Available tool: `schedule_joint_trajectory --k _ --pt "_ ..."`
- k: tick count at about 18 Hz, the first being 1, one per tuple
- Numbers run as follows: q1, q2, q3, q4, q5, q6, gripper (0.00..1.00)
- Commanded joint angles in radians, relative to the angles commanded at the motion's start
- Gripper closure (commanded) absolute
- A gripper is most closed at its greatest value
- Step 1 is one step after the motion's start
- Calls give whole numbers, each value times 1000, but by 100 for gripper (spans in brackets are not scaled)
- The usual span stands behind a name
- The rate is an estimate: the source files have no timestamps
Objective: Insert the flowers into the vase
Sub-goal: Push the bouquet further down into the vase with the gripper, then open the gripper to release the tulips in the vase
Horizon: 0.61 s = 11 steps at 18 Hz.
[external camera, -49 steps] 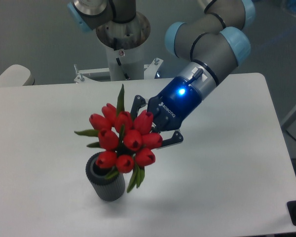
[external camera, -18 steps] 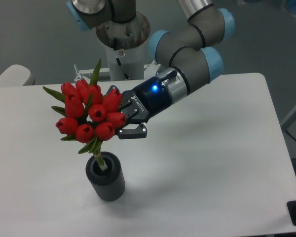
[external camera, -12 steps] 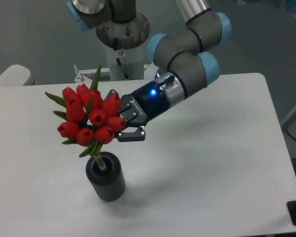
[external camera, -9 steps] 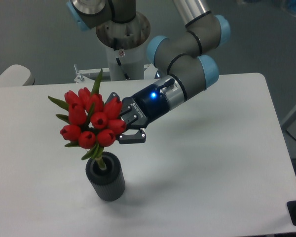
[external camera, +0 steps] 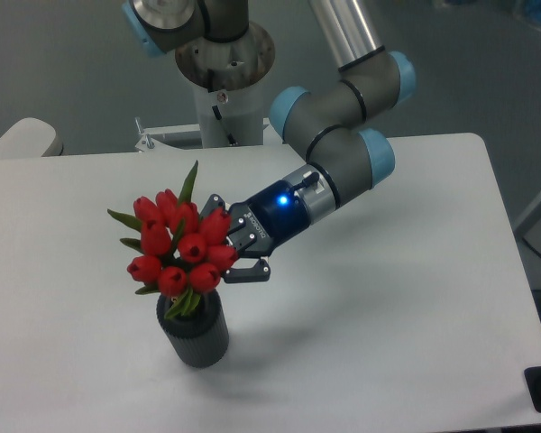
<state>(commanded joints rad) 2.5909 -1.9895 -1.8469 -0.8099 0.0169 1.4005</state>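
White lettering on the black two-finger gripper (external camera: 224, 242) reads ROBOTIQ. Jaws clenched on the bunch of red tulip flowers (external camera: 178, 244), stems down inside the dark grey ribbed vase (external camera: 195, 335), near-left on the white table (external camera: 406, 307). Blue light glows on the wrist.

you have one bunch of red tulip buds (external camera: 180, 248), one ribbed dark grey cylinder vase (external camera: 197, 338), one white table (external camera: 388, 316).
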Motion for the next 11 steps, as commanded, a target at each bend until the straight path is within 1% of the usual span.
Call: schedule_joint_trajectory --k 6,11 --pt "5 -15 -11 0 5 2 69" --pt "5 -38 -17 0 3 15 65"
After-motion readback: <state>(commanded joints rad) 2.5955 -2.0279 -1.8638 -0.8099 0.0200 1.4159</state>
